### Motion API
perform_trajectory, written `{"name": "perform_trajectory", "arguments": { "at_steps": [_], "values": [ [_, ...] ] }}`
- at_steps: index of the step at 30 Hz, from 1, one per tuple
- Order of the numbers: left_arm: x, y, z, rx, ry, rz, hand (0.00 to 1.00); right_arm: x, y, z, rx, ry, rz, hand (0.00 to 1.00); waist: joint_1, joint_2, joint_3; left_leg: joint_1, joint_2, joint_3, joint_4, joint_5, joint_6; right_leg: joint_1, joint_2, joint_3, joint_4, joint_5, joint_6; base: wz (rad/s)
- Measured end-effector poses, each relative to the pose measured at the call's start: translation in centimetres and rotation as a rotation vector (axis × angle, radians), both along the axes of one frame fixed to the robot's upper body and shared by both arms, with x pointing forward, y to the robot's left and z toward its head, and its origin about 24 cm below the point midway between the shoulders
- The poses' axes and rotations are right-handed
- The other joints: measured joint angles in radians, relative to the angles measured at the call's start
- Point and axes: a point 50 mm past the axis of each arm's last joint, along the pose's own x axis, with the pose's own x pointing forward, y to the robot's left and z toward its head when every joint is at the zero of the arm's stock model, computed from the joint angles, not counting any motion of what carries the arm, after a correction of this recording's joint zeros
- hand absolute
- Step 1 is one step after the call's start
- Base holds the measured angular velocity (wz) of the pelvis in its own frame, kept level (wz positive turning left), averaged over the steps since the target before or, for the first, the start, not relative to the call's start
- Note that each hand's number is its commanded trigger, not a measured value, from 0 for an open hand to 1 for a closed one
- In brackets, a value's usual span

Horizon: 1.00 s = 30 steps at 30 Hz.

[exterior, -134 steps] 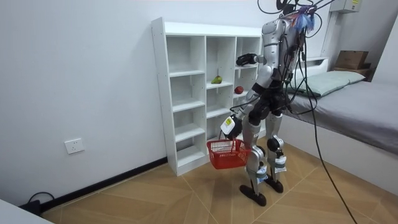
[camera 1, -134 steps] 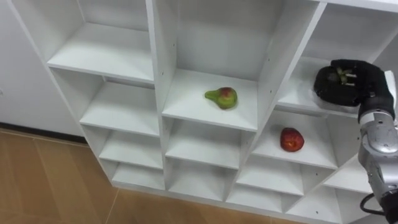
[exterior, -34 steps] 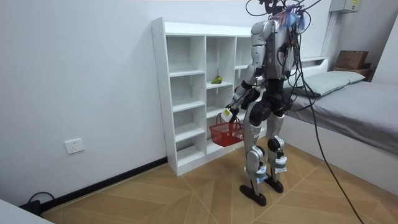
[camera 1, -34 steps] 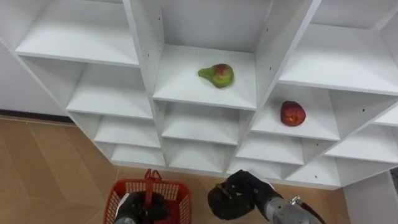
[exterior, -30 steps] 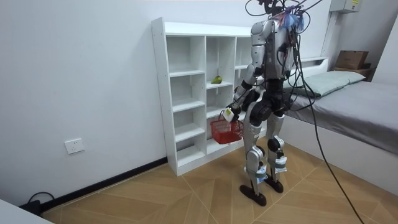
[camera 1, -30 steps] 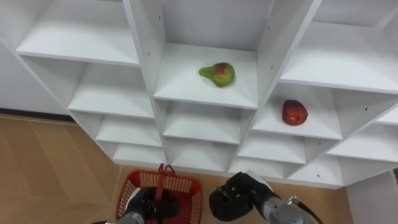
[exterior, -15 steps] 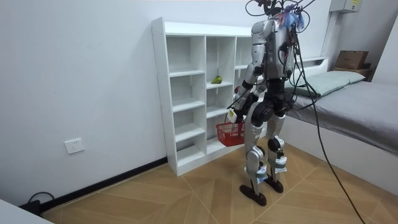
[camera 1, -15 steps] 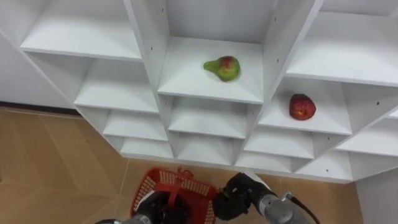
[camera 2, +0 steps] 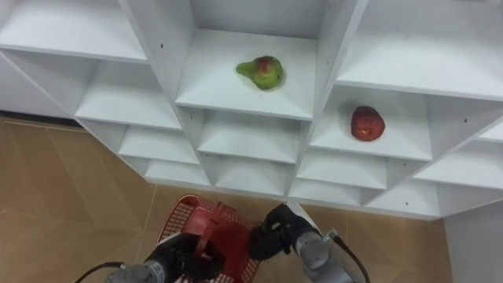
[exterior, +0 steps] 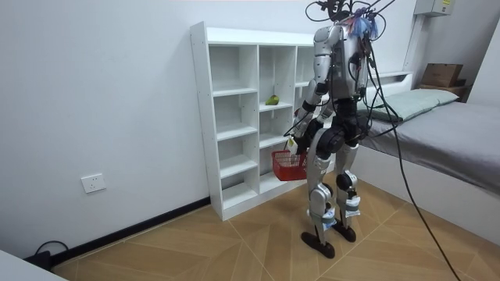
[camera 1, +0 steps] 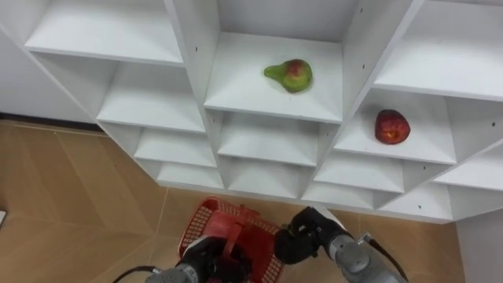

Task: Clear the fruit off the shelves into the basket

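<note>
A green-and-red pear (camera 1: 289, 75) lies on a middle-column shelf of the white closet (camera 1: 196, 71). A red apple (camera 1: 391, 126) rests one shelf lower in the right column. Low in front of me hangs the red basket (camera 1: 250, 228). My left hand (camera 1: 206, 258) is shut on its upright handle. Beside the basket's right rim my right hand (camera 1: 302, 236) is a tight fist, closed on a fruit that is almost fully hidden. In the room view I stand facing the closet (exterior: 234, 117) with the basket (exterior: 289, 165) at thigh height.
Wooden floor (camera 1: 71, 212) runs along the foot of the closet. Most closet shelves are bare. In the room view a bed (exterior: 445, 133) stands close behind me on the room view's right, and a white wall (exterior: 101, 94) runs on the room view's left.
The basket has swung right and closer to my right fist, which now sits at its rim. The eye views have shifted a little; pear and apple stay on their shelves.
</note>
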Motion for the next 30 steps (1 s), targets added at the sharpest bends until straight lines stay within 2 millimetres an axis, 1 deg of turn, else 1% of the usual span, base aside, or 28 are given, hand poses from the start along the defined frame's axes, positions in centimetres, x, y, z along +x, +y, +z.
{"name": "perform_trajectory", "arguments": {
  "at_steps": [6, 22, 23, 24, 25, 30],
  "values": [
    [0.1, -0.5, 0.1, 0.002, -0.018, -0.071, 1.0, 0.2, 0.8, 0.1, 0.005, -0.016, 0.032, 1.0, 0.001, 0.002, -0.0001, -0.005, 0.0, 0.0, -0.001, 0.0, 0.0, -0.006, 0.0, -0.001, 0.0, 0.0, 0.0, 0.0],
    [0.2, -1.0, 0.3, 0.014, -0.042, -0.139, 1.0, 0.2, 1.0, -0.1, -0.008, -0.002, 0.063, 1.0, 0.004, 0.003, -0.0009, -0.005, 0.001, 0.0, -0.002, 0.001, 0.0, -0.007, 0.001, 0.0, -0.001, 0.0, 0.0, 0.0],
    [0.2, -1.0, 0.3, 0.014, -0.042, -0.139, 1.0, 0.2, 1.0, -0.1, -0.007, 0.001, 0.065, 0.81, 0.004, 0.003, -0.0009, -0.005, 0.001, 0.0, -0.002, 0.001, 0.0, -0.007, 0.001, 0.0, -0.001, 0.0, 0.0, 0.0],
    [0.2, -1.0, 0.3, 0.014, -0.043, -0.139, 1.0, 0.2, 1.0, -0.1, -0.006, 0.003, 0.067, 0.56, 0.004, 0.003, -0.0009, -0.005, 0.001, 0.0, -0.002, 0.001, 0.0, -0.007, 0.001, 0.0, -0.001, 0.0, 0.0, 0.0],
    [0.2, -1.0, 0.3, 0.012, -0.044, -0.14, 1.0, 0.3, 1.1, 0.0, -0.003, 0.005, 0.072, 0.0, 0.004, 0.003, -0.0009, -0.005, 0.002, -0.001, -0.002, 0.001, 0.0, -0.007, 0.0, 0.0, -0.001, 0.0, 0.0, 0.0],
    [0.5, -1.3, 0.5, 0.006, -0.053, -0.143, 1.0, 0.8, 1.4, 0.3, 0.003, -0.004, 0.093, 0.0, 0.004, 0.003, -0.0009, -0.005, 0.004, -0.005, -0.002, 0.001, 0.0, -0.007, 0.0, 0.0, -0.001, 0.0, 0.0, 0.0]
  ]
}}
